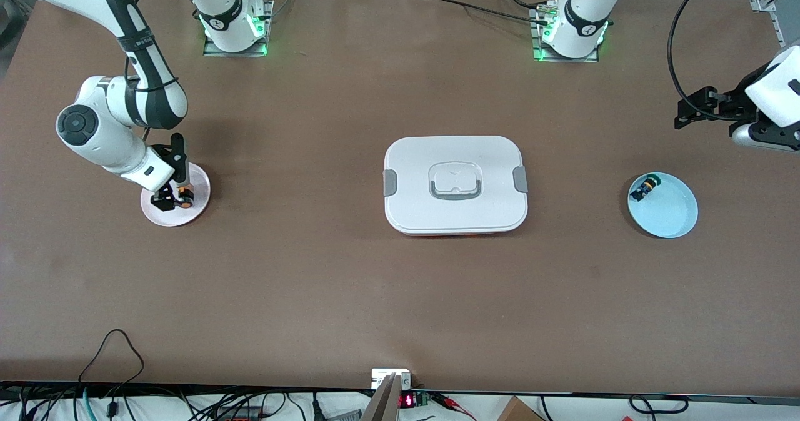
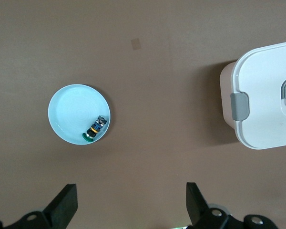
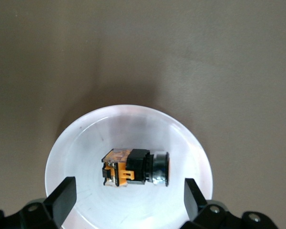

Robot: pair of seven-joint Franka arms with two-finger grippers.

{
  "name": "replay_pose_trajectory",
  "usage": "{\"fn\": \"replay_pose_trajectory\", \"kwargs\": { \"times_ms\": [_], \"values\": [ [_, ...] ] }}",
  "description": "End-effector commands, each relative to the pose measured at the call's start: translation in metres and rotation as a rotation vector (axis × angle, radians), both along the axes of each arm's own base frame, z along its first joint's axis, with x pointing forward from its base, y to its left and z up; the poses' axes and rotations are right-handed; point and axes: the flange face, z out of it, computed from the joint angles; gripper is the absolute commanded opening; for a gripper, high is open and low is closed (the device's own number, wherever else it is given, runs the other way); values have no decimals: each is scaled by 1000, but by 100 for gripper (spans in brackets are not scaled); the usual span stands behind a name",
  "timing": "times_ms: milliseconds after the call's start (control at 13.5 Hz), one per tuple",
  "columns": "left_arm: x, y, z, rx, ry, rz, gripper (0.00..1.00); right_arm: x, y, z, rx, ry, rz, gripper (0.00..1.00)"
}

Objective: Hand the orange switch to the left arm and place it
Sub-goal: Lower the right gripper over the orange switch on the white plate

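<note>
Hovering low over the pink plate (image 1: 199,203) at the right arm's end of the table, our right gripper (image 1: 173,197) has its fingers (image 3: 62,196) spread wide, one on each side of the orange switch (image 3: 135,168). The switch lies on its side in the plate, directly below the gripper and between the fingertips, and neither finger touches it. In the right wrist view we see its black body with orange parts and a dark round cap.

Our left gripper (image 2: 131,205) waits up in the air at the left arm's end of the table, fingers spread and holding nothing. Below it sits the blue plate (image 1: 675,218) with a small green-tipped switch (image 1: 644,188) near its rim.

The box (image 1: 455,185) stands closed at mid-table, well apart from both grippers.
</note>
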Motion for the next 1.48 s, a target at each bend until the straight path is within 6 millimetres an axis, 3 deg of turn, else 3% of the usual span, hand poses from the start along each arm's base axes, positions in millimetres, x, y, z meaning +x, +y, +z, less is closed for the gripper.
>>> {"fn": "replay_pose_trajectory", "kwargs": {
  "times_ms": [0,1405],
  "values": [
    [-2,-2,4,6,-5,-8,100,-2,-8,-13,-2,-10,57,100],
    [-2,-1,4,6,-5,-6,100,-2,-8,-49,16,-33,83,100]
  ]
}}
